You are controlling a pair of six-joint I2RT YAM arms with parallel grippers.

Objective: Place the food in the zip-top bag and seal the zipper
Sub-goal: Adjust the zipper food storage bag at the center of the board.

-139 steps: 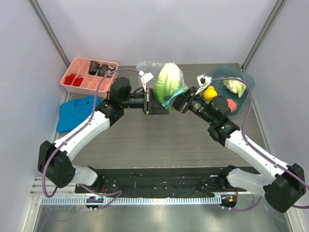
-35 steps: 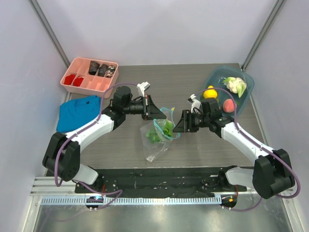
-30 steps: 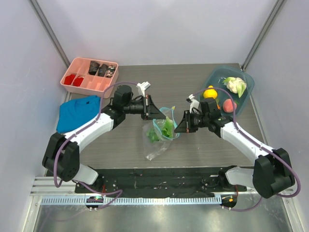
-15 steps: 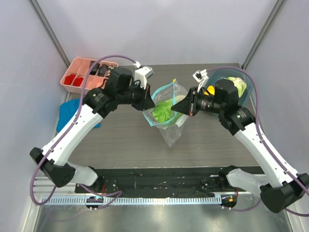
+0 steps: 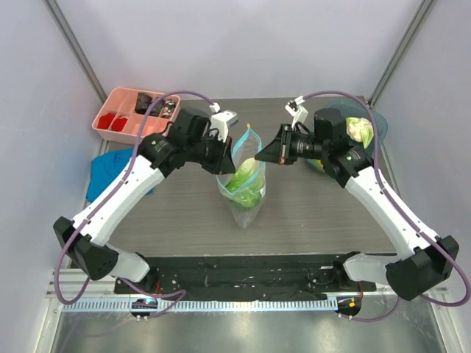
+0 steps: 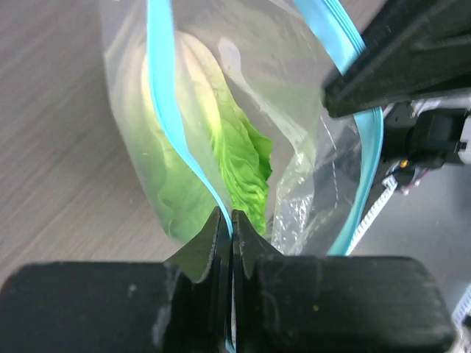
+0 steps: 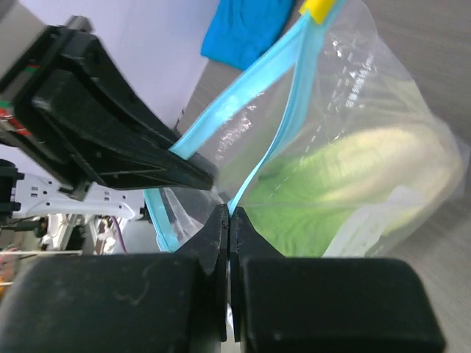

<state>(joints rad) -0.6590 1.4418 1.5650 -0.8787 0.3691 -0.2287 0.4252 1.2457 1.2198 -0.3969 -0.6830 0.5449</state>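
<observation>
The left gripper [image 6: 227, 223] was found with its jaws clamped on one lip of the zipper [image 5: 245, 143]. At the centre of the worktop [image 5: 184, 213], the zip-top bag [image 5: 246, 202], with the cabbage [image 5: 246, 179] inside, was still held open in a wide loop pointing toward 12 o'clock. The right gripper [image 7: 229, 217] was clamped on the other lip. Sealing was judged the next step, as the cabbage was seen bagged.

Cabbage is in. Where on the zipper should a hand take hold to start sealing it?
Probably at the yellow-tipped end of the zipper, where its two blue strips meet. Come from above: the zip-top bag stands mouth-up, and the left hand and right hand each pinch one strip, holding them apart.
</observation>
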